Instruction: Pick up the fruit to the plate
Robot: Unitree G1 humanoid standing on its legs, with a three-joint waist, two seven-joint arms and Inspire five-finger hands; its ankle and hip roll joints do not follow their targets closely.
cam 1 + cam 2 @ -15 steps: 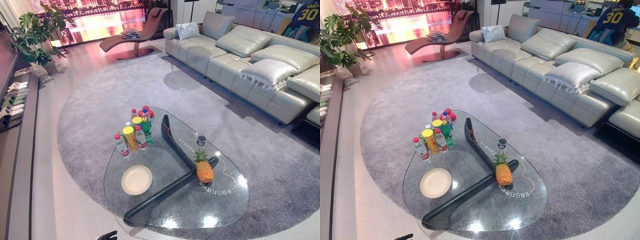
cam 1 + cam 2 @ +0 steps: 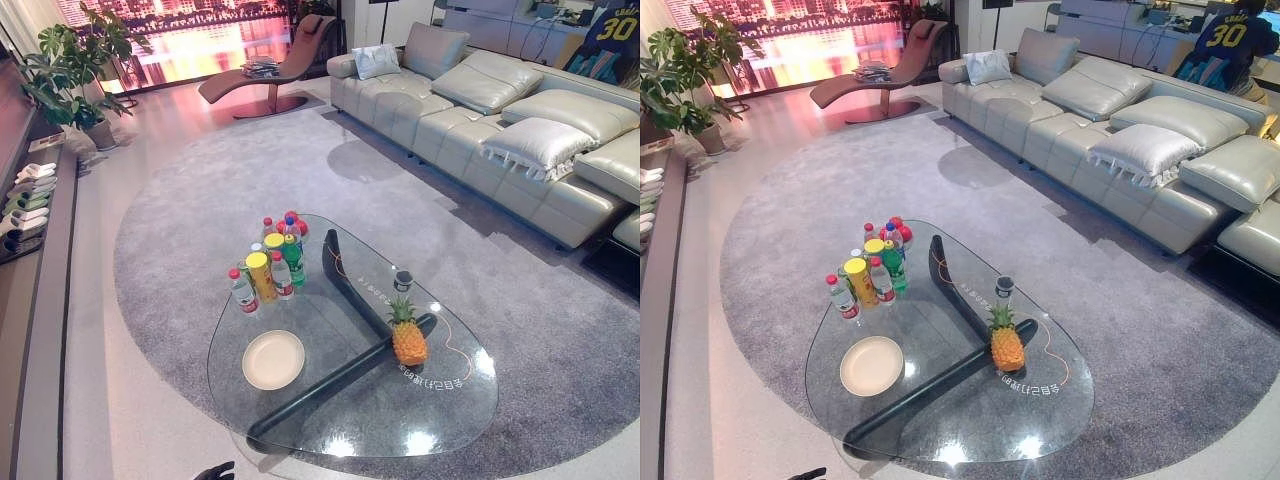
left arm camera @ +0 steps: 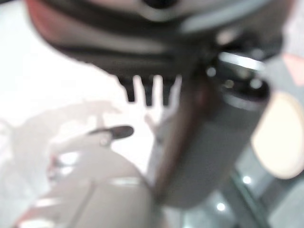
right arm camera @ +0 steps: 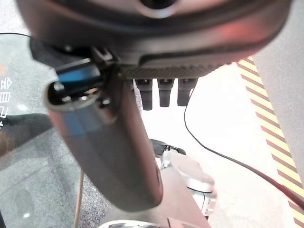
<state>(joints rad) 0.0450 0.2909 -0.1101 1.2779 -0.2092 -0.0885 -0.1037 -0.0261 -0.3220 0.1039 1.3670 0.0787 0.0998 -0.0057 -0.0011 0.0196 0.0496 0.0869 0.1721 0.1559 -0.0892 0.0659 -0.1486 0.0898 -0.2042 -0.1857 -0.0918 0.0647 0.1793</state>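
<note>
While the pineapple (image 2: 408,341) stands upright on the right half of the glass table (image 2: 470,402), the left eye view shows the plate (image 2: 273,359) on the table's left half, well apart. In the left wrist view, the left hand (image 3: 142,52) hangs off the table, fingers straight, holding nothing. In the right wrist view, the right hand (image 4: 190,42) hangs beside the table's edge, relaxed and holding nothing.

Pineapple (image 2: 408,338) right of plate (image 2: 273,359)

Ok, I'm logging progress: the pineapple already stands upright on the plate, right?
Not quite. The pineapple stands upright, but on the glass table, apart from the empty plate to its left. The left eye view shows this.
</note>
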